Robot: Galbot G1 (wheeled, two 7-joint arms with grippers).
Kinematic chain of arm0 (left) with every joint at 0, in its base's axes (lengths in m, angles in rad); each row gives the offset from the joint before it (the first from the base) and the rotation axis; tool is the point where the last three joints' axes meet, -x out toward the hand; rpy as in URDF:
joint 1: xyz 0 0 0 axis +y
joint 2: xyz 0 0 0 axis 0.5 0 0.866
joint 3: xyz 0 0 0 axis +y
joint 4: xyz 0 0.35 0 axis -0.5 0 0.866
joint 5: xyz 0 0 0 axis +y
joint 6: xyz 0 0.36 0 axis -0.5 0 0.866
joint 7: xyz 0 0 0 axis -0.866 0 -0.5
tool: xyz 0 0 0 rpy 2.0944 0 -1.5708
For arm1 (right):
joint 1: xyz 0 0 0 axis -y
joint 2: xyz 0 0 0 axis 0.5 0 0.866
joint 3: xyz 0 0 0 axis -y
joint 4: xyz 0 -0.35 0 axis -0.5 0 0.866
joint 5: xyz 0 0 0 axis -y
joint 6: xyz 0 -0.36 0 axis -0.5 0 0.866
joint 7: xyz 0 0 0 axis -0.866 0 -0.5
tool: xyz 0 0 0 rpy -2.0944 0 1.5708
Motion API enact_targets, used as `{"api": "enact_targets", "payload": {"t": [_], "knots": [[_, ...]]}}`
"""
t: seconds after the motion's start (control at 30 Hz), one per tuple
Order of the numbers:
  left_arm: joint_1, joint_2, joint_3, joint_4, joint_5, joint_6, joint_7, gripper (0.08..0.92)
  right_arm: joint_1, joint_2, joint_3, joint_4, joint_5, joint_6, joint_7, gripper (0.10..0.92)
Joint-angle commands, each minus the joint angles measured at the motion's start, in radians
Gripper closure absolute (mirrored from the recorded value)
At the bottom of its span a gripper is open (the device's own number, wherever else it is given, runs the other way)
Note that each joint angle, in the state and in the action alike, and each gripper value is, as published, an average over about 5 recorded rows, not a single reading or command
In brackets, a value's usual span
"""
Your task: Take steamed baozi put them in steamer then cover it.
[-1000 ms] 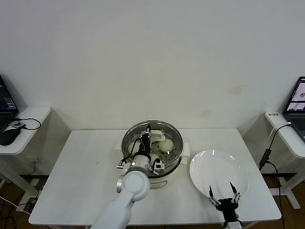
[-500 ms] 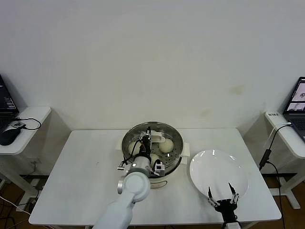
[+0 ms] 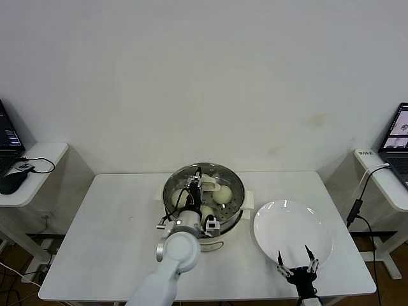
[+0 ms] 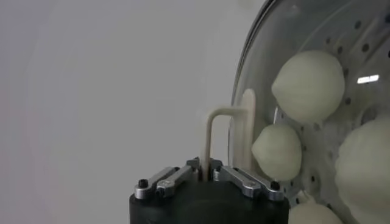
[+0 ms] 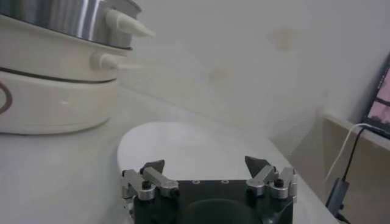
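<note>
The cover (image 3: 203,191) has settled onto the steamer (image 3: 233,217) at the desk's (image 3: 115,223) middle, baozi (image 4: 308,85) inside, the left tool (image 4: 209,176) loosening around its handle; right tool (image 3: 296,266) waits released.

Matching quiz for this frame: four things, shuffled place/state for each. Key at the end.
Things:
1. steamed baozi
2. cover
3. plate
4. right gripper

Place or state:
A. open, over the plate's near rim
B. on the steamer, left gripper at its handle
C. bare, to the right of the steamer
D. inside the steamer, under the glass

Pairs: 1-D, 2-B, 3-C, 4-A
</note>
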Motion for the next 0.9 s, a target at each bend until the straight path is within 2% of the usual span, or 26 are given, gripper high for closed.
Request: {"api": "enact_targets", "payload": {"t": [0.03, 0.33, 0.5, 0.6, 0.7, 0.8, 0.9], "knots": [[0.079, 0.018, 0.000, -0.119, -0.010, -0.004, -0.007, 0.589, -0.001, 0.000, -0.002, 0.000, -0.002, 0.001, 0.000, 0.202], [0.263, 0.117, -0.034, -0.365, -0.132, -0.023, -0.044, 0.329, -0.007, 0.002, -0.005, -0.001, -0.009, 0.004, 0.000, 0.202], [0.447, 0.190, -0.156, -0.516, -0.374, -0.062, -0.126, 0.202, -0.011, 0.000, -0.007, 0.001, -0.009, 0.007, -0.002, 0.203], [0.570, 0.225, -0.307, -0.566, -0.736, -0.147, -0.257, 0.180, -0.018, -0.003, -0.009, 0.010, -0.005, 0.011, -0.004, 0.202], [0.658, 0.228, -0.466, -0.547, -1.172, -0.296, -0.375, 0.178, -0.029, -0.014, -0.014, 0.023, 0.006, 0.016, -0.004, 0.203], [0.725, 0.212, -0.565, -0.494, -1.412, -0.414, -0.444, 0.177, -0.047, -0.034, -0.023, 0.036, 0.025, 0.020, -0.004, 0.203], [0.794, 0.209, -0.602, -0.462, -1.564, -0.451, -0.470, 0.177, -0.072, -0.058, -0.032, 0.055, 0.051, 0.024, -0.005, 0.202]]}}
